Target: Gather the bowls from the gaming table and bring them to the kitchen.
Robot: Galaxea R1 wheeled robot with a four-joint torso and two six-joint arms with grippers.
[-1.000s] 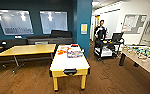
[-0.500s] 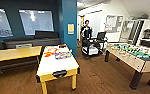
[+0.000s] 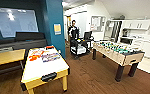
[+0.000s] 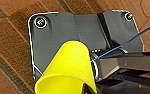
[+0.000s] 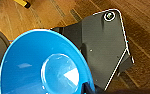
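The yellow bowl point(image 4: 66, 72) hangs over the wooden floor in the left wrist view, with my left gripper point(image 4: 88, 86) shut on its rim. In the right wrist view the blue bowl point(image 5: 43, 67) shows its inside, my right gripper point(image 5: 87, 88) shut on its edge. The gaming table point(image 3: 44, 63), white-topped with yellow trim, stands close at the head view's lower left. The kitchen point(image 3: 141, 32), with white cabinets and a counter, lies at the far right.
A table-football table point(image 3: 117, 51) stands right of centre on the wooden floor. A person point(image 3: 73, 30) stands behind a dark cart point(image 3: 79, 46) near the doorway. A wooden table point(image 3: 6, 57) and a teal wall corner point(image 3: 53, 25) are on the left.
The camera has swung to the right: the gaming table has slid left in the picture, and the table-football table and kitchen have come further into view. Both bowls stay held.
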